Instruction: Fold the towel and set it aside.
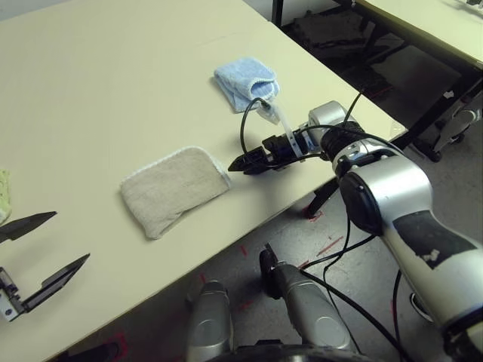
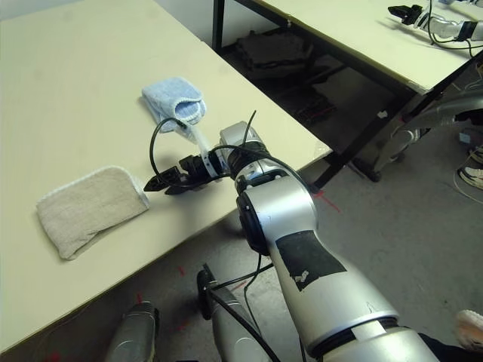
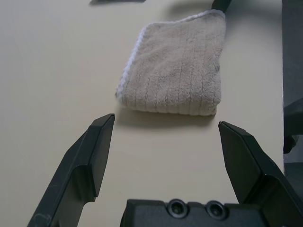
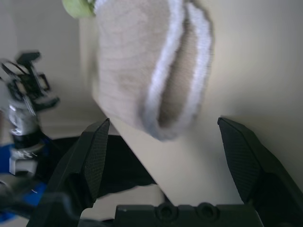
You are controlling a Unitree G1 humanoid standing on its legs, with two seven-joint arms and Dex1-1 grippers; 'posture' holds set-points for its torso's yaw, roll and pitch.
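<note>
Towel (image 1: pixel 175 190) lies folded on the cream counter (image 1: pixel 106 90), close to the counter's near edge, and neither gripper touches it. You see its white scalloped edging along the far side and around the corner that faces the right gripper (image 1: pixel 243 162).

That right gripper hovers just beside this corner, above the near edge of the counter, and its fingers are spread with nothing between them. The left gripper (image 1: pixel 53 241) is at the lower left, apart from the towel, and its fingers are spread and empty too. Between the left gripper and the towel you have a bare strip of counter. Behind the towel the counter is wide and bare.

A small light-blue towel (image 1: pixel 245 81) lies farther back, near the right edge of the counter. A bit of lime-green cloth (image 1: pixel 4 194) shows at the left border of the head view.

The left wrist view gives you the towel's folded side (image 3: pixel 176 106), thick and straight. The right wrist view gives you the open end, where two layers with white edging (image 4: pixel 177 71) curve apart. The right eye view shows a second table (image 2: pixel 355 38) across the floor gap.
</note>
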